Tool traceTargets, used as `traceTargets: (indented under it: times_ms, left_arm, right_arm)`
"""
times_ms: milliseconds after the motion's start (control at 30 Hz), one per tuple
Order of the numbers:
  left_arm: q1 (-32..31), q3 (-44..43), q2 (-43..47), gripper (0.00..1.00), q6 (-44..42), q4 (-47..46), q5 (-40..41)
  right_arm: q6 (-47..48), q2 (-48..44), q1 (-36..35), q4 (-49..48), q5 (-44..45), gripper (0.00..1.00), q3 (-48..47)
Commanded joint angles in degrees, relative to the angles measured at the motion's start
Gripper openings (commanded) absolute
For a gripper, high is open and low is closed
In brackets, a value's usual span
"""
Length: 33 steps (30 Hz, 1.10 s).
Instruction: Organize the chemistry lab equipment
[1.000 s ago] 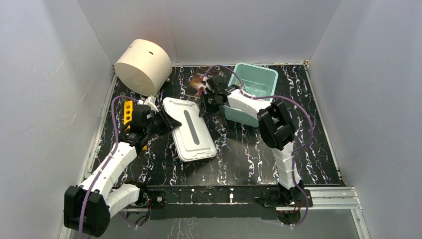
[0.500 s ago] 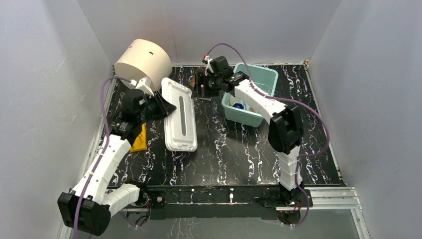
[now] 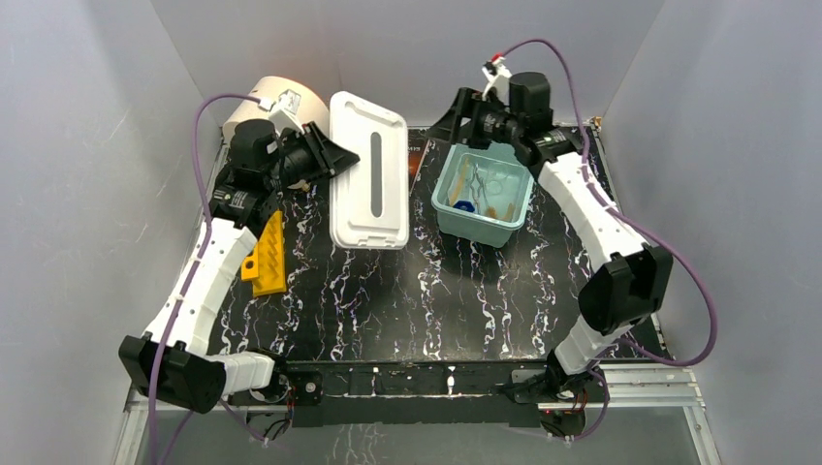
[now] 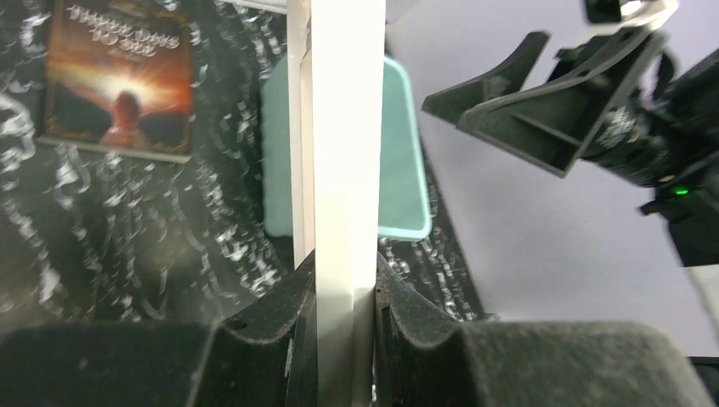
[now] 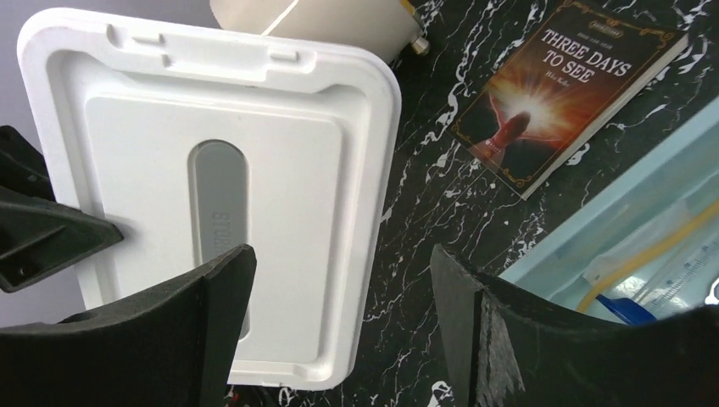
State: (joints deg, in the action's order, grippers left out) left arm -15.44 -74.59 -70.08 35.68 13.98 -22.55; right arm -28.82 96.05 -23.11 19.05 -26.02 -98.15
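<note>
The chemistry lab equipment lies in the teal bin: a blue-ended piece, tan tubing and clear glassware. My left gripper is shut on the left edge of the bin's white lid and holds it up off the table, left of the bin. In the left wrist view the lid stands edge-on between the left gripper. My right gripper hangs open and holds nothing above the bin's far left corner, and the right gripper looks down on the lid.
A dark-covered book lies on the black marbled table between lid and bin. The big cream cylinder sits at the back left behind my left arm. A yellow stepped block lies by the left wall.
The left gripper lifted the lid off the table and swung it toward the back. The right gripper opened and moved up and back, from the lid's right edge to above the bin's far corner.
</note>
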Motion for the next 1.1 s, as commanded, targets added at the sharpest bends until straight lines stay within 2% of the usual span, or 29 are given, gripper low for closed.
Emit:
traceTargets:
  times_ms: [0,267,400,533,600,667,700,800,900,1067]
  left_arm:
    - [0.13,-6.44,-3.25,0.00,7.75,-9.57,-8.46]
    - [0.07,-6.34,-10.58,0.00,27.88,-31.57,-15.38]
    - [0.13,-7.13,-13.25,0.00,33.73,-37.32,-17.09]
    - [0.11,-8.97,-15.21,0.00,36.84,-38.72,-18.43]
    - [0.09,-9.97,-16.16,0.00,37.35,-38.97,-19.19]
    - [0.15,-10.65,-16.90,0.00,37.23,-38.96,-19.67]
    - [0.18,-11.07,-17.36,0.00,37.07,-38.35,-19.49]
    - [0.23,-11.39,-19.72,0.00,38.35,-40.05,-20.03]
    - [0.23,-10.67,-21.54,0.01,39.61,-42.51,-20.85]
    - [0.19,-11.79,-24.29,0.08,38.79,-40.02,-20.93]
  right_arm:
    - [-5.23,-4.18,3.55,-7.03,-5.64,0.84,3.32]
    - [-14.86,-7.43,7.50,-13.47,-10.21,0.86,9.78]
    - [-22.90,-8.47,8.97,-22.42,-15.18,0.88,14.13]
    - [-31.91,-8.73,9.60,-31.57,-20.01,0.87,17.69]
    - [-37.35,-8.86,10.01,-38.80,-21.92,0.82,19.63]
    - [-44.03,-10.01,10.69,-49.87,-21.81,0.73,23.88]
    - [-44.47,-10.84,10.72,-51.87,-20.70,0.69,25.30]
    - [-43.83,-12.68,10.72,-52.12,-19.16,0.58,26.38]
    - [-43.22,-14.03,10.87,-51.83,-17.69,0.50,27.05]
    - [-47.23,-13.92,11.46,-56.99,-17.52,0.35,29.17]
